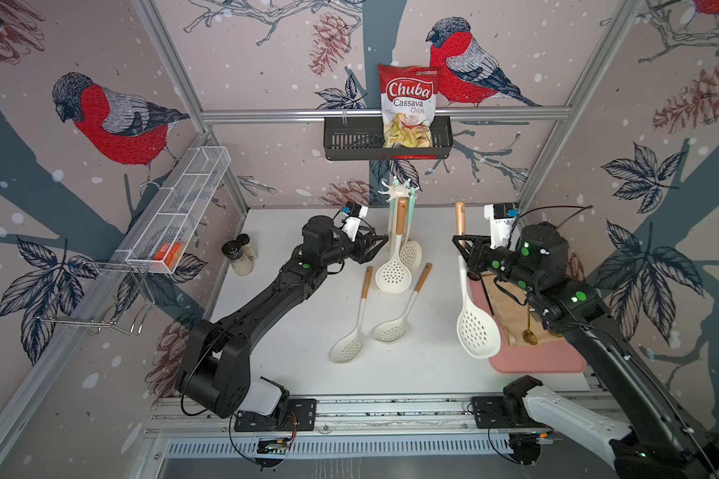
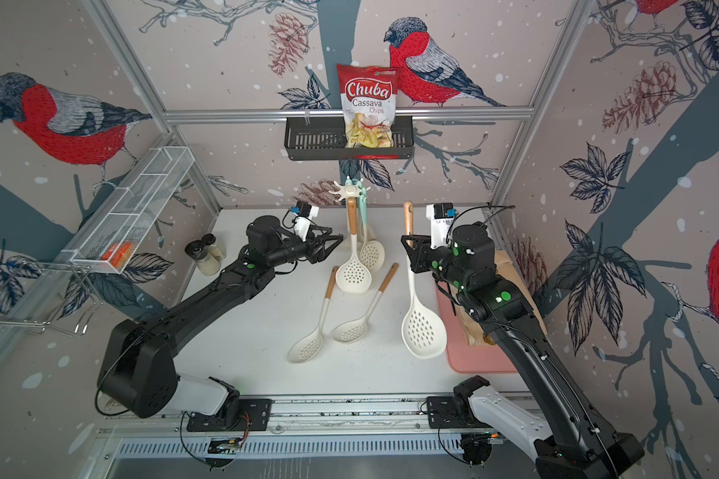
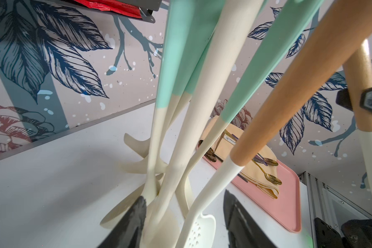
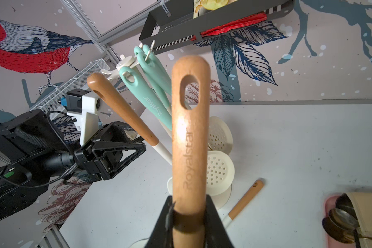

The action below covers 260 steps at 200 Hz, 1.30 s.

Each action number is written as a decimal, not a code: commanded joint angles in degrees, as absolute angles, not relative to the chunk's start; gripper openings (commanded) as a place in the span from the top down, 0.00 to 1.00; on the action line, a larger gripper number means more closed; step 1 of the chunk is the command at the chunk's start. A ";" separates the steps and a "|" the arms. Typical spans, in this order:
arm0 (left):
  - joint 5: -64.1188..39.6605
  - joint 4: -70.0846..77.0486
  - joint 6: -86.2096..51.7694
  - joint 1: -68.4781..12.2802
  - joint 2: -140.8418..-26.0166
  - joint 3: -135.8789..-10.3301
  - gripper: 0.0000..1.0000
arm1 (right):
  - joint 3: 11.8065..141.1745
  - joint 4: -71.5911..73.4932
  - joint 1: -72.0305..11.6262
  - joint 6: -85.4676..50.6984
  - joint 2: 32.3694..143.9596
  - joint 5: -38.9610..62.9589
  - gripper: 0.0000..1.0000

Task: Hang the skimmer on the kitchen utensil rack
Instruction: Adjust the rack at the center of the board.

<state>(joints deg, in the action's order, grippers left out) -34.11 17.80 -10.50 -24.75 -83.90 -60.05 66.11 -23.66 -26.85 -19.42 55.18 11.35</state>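
Nearest, mid-surface (image 1: 291, 373): two slotted spoons (image 1: 346, 349), wood-handled, lying flat with their heads toward the near edge.

Right, near: pink tray (image 1: 536, 363) with a folded cloth (image 1: 511, 327).

Skimmer (image 1: 476, 327): cream head, wood handle. It is held upright, its head hanging beside the tray's left edge. The handle is clenched in the right claw (image 1: 460, 244), with the hang-hole clear above the fingers. It is well apart from the rack, to the rack's right.

Left claw (image 1: 380, 245): parted, just short of the rack's pole and the hanging shafts, and grasping nothing that shows.

Rack (image 1: 399, 190): far centre. Mint-handled tools (image 4: 155, 103) crowd its hooks. A second skimmer (image 1: 393, 273) stands against it; I cannot tell whether it is hooked or only leaning.

Far wall: black basket (image 1: 341, 143) holding a chip bag (image 1: 409, 103).

Hazards, as judged:
- The hook arms are short and crowded, so the hole may miss its arm and the skimmer drop.
- A knock from the handle could tip the slender rack or unseat the hanging tools.
- If the left claw clamps on the shafts rather than the pole, it could drag them off.
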 commanded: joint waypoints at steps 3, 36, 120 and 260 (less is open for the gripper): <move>-40.13 24.34 -9.49 -24.43 -86.37 -61.65 0.39 | 66.82 -23.47 -26.81 -19.24 55.21 12.62 1.00; -41.50 26.20 -10.06 -24.35 -89.38 -63.29 0.41 | 67.23 -24.04 -26.77 -19.12 55.04 12.42 1.00; -47.12 34.98 -15.01 -24.26 -97.37 -65.79 0.52 | 68.88 -25.66 -26.69 -18.95 55.98 12.95 1.00; -51.45 40.95 -19.22 -24.32 -107.68 -70.95 0.59 | 67.63 -25.57 -26.67 -18.90 56.16 13.35 1.00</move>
<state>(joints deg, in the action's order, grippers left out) -51.62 36.99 -18.02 -24.47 -107.39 -70.96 67.96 -26.96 -26.72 -19.38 56.38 12.62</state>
